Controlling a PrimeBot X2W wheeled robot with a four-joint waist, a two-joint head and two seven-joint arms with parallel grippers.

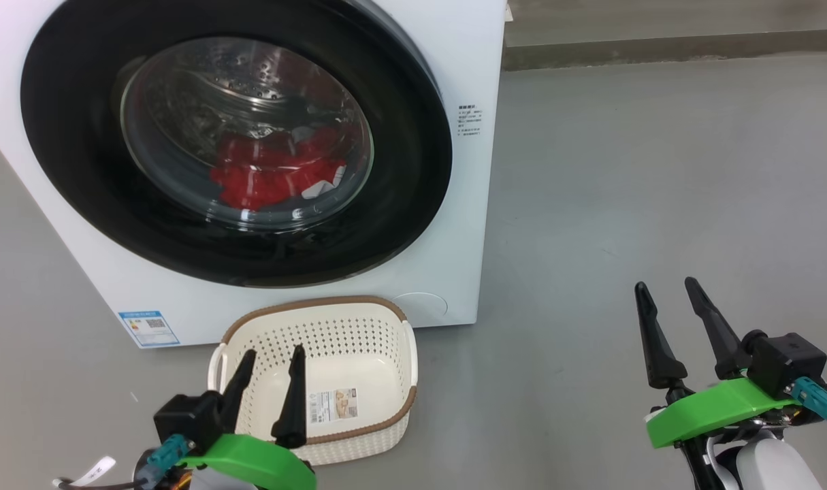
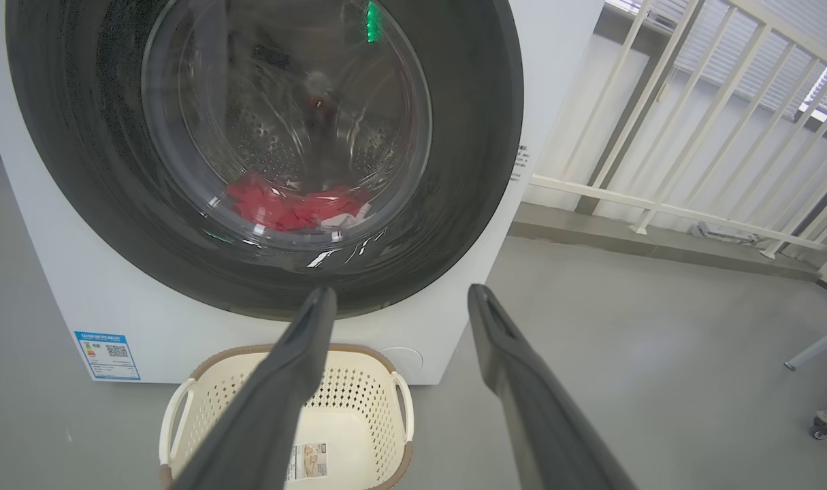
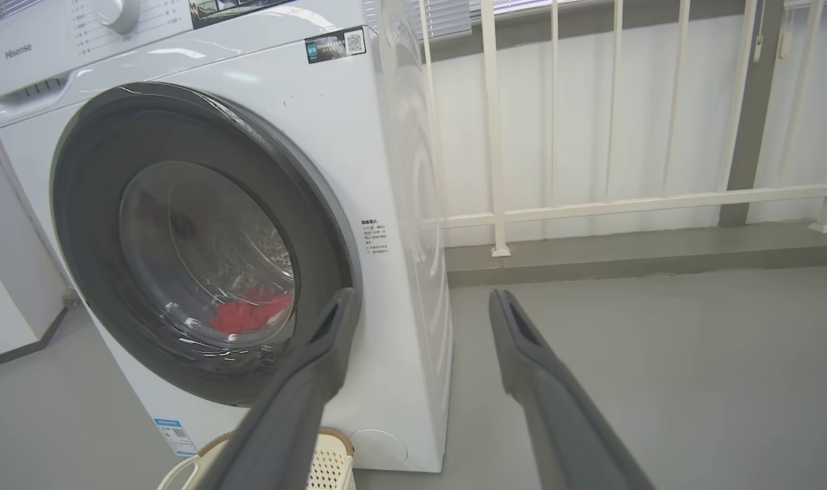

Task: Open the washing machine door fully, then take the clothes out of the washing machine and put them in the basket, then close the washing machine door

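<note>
A smooth grey floor (image 1: pixel 658 170) is seen throughout. A cream railing (image 3: pixel 495 136) is mounted on a low grey kerb (image 3: pixel 624 255) before a white wall (image 3: pixel 583 102).

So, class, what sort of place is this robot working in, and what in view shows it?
Probably a laundry corner, perhaps on a balcony: a white front-loading washing machine with red clothes behind its shut door, a cream perforated basket on the grey floor before it, and a white railing alongside.
</note>
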